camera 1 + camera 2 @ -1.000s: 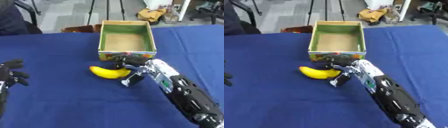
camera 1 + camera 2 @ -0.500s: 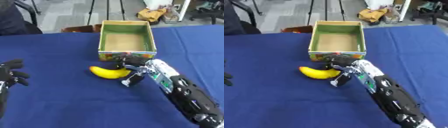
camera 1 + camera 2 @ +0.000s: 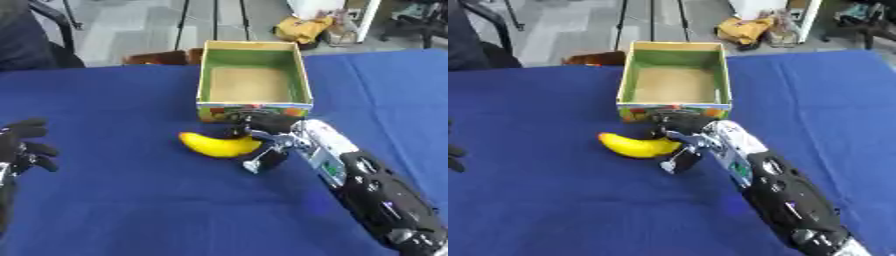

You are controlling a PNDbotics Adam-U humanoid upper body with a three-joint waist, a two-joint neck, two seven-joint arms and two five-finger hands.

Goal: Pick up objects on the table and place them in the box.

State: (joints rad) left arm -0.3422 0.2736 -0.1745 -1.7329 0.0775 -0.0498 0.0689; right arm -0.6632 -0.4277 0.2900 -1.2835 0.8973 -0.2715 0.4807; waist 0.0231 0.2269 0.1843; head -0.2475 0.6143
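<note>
A yellow banana (image 3: 214,145) lies on the blue tablecloth just in front of the box (image 3: 301,80), an open cardboard box with green inner walls and a brown floor, nothing in it. My right hand (image 3: 269,142) comes in from the lower right and sits at the banana's right end. Its fingers curl over the top of that end and its thumb is on the near side of it. The banana still rests on the cloth. My left hand (image 3: 22,146) rests at the left edge with relaxed fingers, holding nothing.
The blue-covered table (image 3: 131,200) stretches wide around the banana. Beyond its far edge are a dark chair (image 3: 52,30), tripod legs (image 3: 214,20) and a yellow bag (image 3: 302,27) on the floor.
</note>
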